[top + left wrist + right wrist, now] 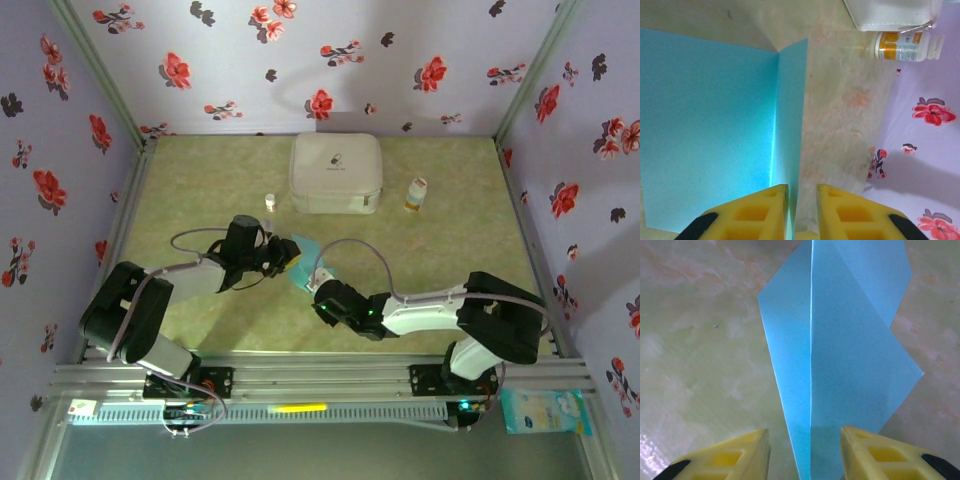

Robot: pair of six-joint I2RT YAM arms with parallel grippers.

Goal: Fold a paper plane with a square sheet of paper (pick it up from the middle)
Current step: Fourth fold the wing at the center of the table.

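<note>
The thin light blue-teal square sheet of paper (304, 264) is lying mid-way on the pale marbled desk (200, 190), before the white rounded case (336, 172), reaching between the left fingers (755, 215) and the right fingers (880, 452). A small white plastic bottle (416, 194) is standing right of the case, and a tiny vial (269, 201) left.

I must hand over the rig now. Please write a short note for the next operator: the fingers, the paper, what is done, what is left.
Left gripper: fingers a little apart, the raised edge of the paper in the gap, no firm pinch.
Right gripper: open, one finger on each side of the crease, not pinching.
Paper: mid-table, between the two grippers, nearer than the white case.
Done: one long crease.
Left: the nose and wing folds; it is not a plane yet.
</note>
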